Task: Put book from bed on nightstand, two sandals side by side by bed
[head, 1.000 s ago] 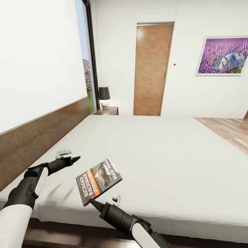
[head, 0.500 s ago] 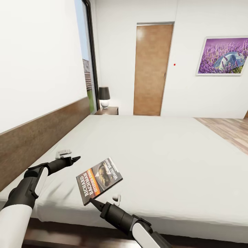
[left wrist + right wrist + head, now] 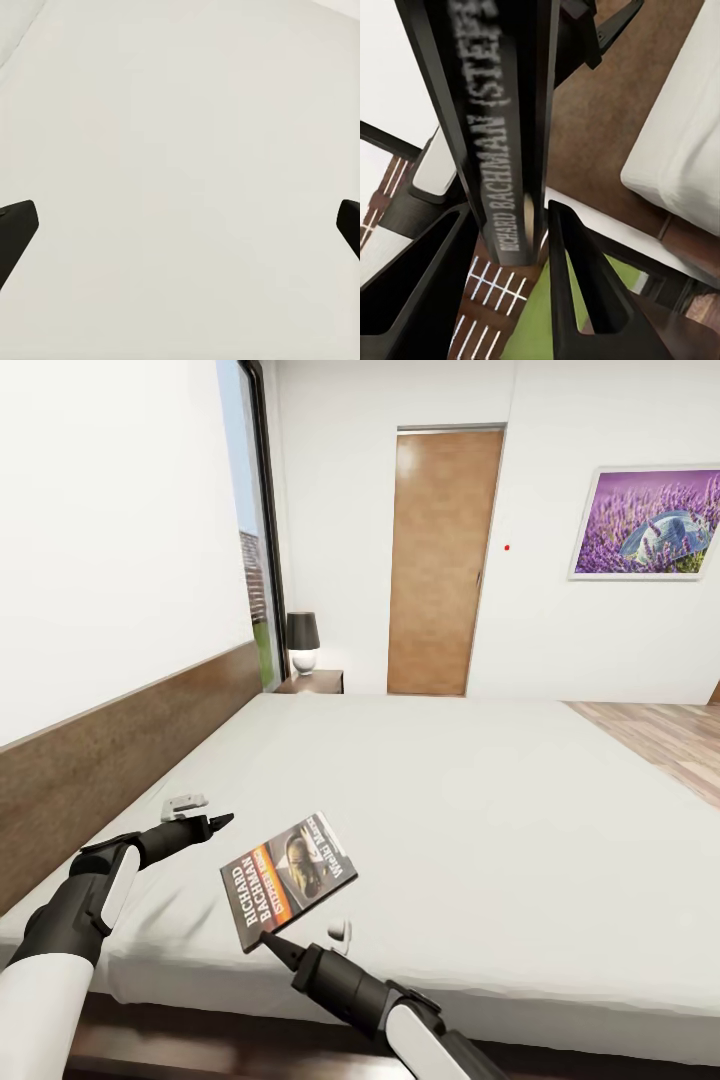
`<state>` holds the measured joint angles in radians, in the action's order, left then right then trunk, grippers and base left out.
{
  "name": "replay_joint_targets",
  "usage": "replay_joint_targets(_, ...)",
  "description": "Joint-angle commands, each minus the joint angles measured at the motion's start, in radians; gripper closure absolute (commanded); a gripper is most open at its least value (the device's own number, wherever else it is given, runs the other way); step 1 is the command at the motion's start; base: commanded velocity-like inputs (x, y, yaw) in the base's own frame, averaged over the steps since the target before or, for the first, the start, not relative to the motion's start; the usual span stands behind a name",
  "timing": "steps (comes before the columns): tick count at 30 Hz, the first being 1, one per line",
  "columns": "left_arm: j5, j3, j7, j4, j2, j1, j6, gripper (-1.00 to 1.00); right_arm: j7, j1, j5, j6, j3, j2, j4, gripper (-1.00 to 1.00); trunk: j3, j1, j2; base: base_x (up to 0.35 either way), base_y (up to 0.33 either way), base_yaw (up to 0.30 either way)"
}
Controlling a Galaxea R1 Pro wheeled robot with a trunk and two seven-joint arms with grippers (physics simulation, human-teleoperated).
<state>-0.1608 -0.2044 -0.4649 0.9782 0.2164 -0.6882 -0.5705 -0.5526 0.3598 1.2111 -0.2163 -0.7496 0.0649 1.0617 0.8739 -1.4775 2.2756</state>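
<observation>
Right gripper [image 3: 272, 943] pinches the near corner of the book [image 3: 288, 877], spine between both fingers [image 3: 577, 300] in the right wrist view; book is tilted up off the bed [image 3: 470, 800] at the near left. Left gripper [image 3: 205, 812] hovers over bare mattress just left of the book, fingers spread, holding nothing. Grip looks shallow and at one corner, so lift slowly, keep the cover level, avoid fast wrist turns or it may swing or slip. Carry to the nightstand [image 3: 312, 682] with lamp [image 3: 303, 642], far left by the door [image 3: 442, 560].

White arms (black forearms, pincers)
</observation>
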Motion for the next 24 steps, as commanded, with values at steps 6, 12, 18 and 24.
replay_joint_targets(6, -0.007, -0.002, -0.001, 0.001, 0.000, -0.001, -0.008, -1.00, -0.004, 0.000, 0.008, -0.008, -0.002, -0.007, 0.003, 1.00, 0.001, 0.000, 0.000, 0.000, 0.000, 0.000)
replay_joint_targets(12, -0.008, -0.003, -0.001, 0.001, 0.000, -0.001, -0.009, -1.00, 0.002, 0.000, 0.006, -0.008, -0.003, -0.010, 0.004, 1.00, 0.001, 0.000, 0.000, 0.000, 0.000, 0.000)
replay_joint_targets(18, -0.008, -0.002, -0.001, 0.001, 0.000, -0.001, -0.008, -1.00, 0.005, -0.001, 0.004, -0.008, -0.007, -0.011, 0.005, 1.00, 0.001, 0.000, 0.000, 0.000, 0.000, 0.000)
replay_joint_targets(24, -0.008, -0.001, -0.001, 0.001, -0.001, -0.001, -0.008, -1.00, 0.005, 0.000, 0.004, -0.008, -0.010, -0.011, 0.007, 1.00, 0.001, 0.000, 0.000, 0.000, 0.000, 0.000)
